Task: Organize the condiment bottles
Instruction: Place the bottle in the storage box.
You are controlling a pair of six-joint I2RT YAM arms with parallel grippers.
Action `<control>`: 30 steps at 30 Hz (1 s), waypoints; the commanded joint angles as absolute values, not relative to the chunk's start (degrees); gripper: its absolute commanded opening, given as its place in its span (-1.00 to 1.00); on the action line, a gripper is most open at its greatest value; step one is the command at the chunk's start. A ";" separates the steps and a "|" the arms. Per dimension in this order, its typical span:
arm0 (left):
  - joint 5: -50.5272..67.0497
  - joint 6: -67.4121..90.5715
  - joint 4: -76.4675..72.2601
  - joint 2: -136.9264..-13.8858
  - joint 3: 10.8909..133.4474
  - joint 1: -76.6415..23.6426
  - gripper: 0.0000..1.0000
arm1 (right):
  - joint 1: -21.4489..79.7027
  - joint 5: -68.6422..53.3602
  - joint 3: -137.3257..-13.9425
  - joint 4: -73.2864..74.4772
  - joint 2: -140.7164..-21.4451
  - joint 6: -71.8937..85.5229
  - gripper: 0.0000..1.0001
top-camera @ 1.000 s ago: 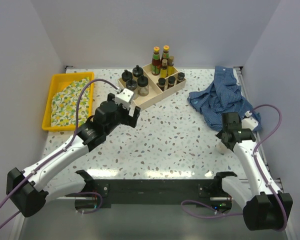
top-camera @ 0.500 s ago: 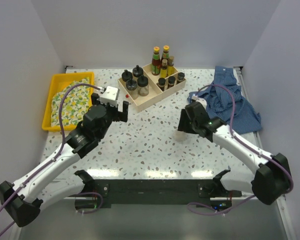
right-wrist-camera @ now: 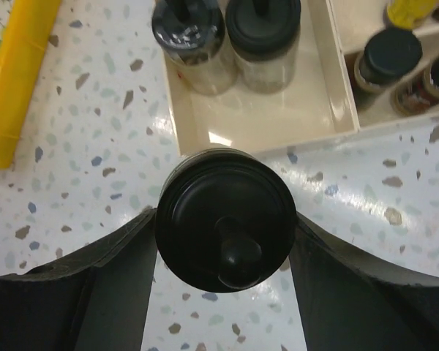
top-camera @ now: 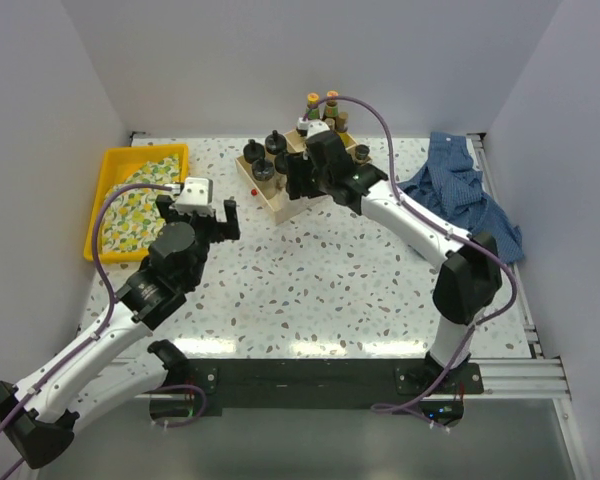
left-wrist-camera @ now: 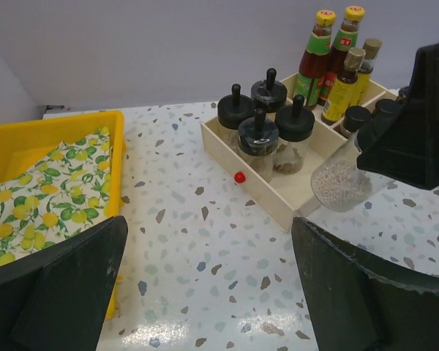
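From above, the right gripper (top-camera: 298,182) hovers just before the pale wooden divided box (top-camera: 276,208), its load hidden. The left wrist view reveals it: a squat clear black-lidded jar (left-wrist-camera: 340,179) of pale grains. The left gripper (left-wrist-camera: 212,292) gapes wide, empty. Labels on the slim sauce bottles (left-wrist-camera: 312,55) beyond are unreadable. The right wrist view looks down on the jar's lid, fingers (right-wrist-camera: 124,278) clasping both sides.

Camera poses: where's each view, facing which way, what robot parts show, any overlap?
Top external: above, behind bases, looking down; left arm and right arm show.
Left wrist: low, facing wooden box; own open jaws at bottom.
Right wrist: looking straight down on a black-lidded jar between its jaws.
Shared: both wrist views show box and jar.
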State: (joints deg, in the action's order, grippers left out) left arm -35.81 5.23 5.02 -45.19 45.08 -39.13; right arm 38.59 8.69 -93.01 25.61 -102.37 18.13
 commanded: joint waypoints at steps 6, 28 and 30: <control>-37.35 6.06 1.14 -44.56 44.65 -39.11 1.00 | 39.11 8.70 -108.97 24.35 -112.23 8.97 -0.52; -36.39 6.33 0.97 -43.95 44.47 -39.20 1.00 | 39.20 15.12 -111.80 14.60 -125.78 2.37 -0.40; -36.47 6.33 0.97 -43.95 44.38 -39.20 1.00 | 39.20 14.50 -109.35 11.00 -125.25 2.46 -0.45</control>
